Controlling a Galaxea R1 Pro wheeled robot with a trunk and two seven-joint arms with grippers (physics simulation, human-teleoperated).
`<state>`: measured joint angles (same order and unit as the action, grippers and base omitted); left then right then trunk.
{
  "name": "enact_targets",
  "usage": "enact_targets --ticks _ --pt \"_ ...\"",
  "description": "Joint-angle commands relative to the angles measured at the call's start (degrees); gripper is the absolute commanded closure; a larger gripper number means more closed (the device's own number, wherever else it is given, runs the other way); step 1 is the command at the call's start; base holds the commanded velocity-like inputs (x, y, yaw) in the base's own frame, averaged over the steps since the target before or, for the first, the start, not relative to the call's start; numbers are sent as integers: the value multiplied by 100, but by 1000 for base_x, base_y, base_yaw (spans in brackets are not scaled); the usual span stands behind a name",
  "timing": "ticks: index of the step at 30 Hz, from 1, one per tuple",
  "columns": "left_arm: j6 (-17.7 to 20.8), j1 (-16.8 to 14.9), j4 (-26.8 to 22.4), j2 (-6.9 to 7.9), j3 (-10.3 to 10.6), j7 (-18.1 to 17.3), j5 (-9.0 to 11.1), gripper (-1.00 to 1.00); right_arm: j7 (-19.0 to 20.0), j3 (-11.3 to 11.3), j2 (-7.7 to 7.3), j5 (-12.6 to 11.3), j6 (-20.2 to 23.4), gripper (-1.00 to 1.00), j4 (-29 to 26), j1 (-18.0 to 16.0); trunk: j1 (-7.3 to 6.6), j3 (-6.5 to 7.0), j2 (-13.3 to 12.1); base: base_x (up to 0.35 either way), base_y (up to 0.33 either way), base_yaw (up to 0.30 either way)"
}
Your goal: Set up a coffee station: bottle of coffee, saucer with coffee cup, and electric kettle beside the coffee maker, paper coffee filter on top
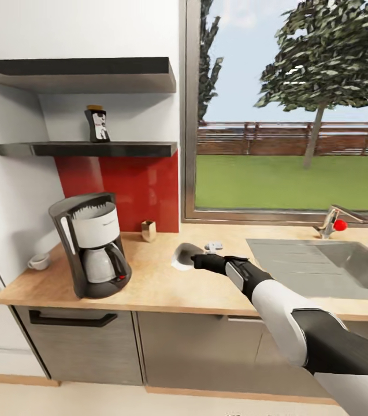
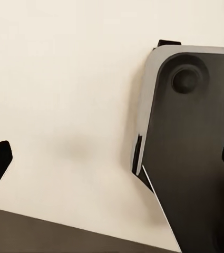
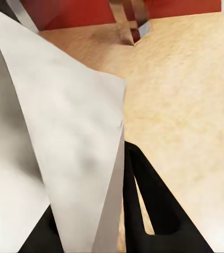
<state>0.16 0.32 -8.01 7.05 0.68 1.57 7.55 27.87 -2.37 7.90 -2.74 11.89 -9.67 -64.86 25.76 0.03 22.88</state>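
The coffee maker (image 1: 93,245) stands on the kitchen countertop (image 1: 160,289) at its left end. Left of it by the wall sits the white coffee cup (image 1: 38,262). The bottle of coffee (image 1: 97,124) stands on the lower shelf (image 1: 88,149). My right gripper (image 1: 197,261) is shut on a paper coffee filter (image 1: 184,256), held just over the counter right of the coffee maker. In the right wrist view the filter (image 3: 54,137) spreads wide beside one black finger (image 3: 154,211). My left gripper (image 2: 112,163) is open over pale floor. The saucer and electric kettle are out of view.
A small tan block (image 1: 148,230) stands against the red backsplash. A small pale grey object (image 1: 212,247) lies just behind my right gripper. The steel sink (image 1: 322,266) and faucet (image 1: 333,221) take up the counter's right half. A dark grey robot part (image 2: 191,147) fills one side of the left wrist view.
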Motion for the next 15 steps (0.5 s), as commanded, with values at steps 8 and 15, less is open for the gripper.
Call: enact_targets --ticks 8,15 --pt "2 3 -7 -5 12 10 54 -100 116 -26 10 -105 91 100 -6 0 2 25 3 0 38 -230" --pt "10 7 40 9 26 2 24 -100 588 46 85 -58 1238 100 -446 -12 2 26 3 0 1 -7"
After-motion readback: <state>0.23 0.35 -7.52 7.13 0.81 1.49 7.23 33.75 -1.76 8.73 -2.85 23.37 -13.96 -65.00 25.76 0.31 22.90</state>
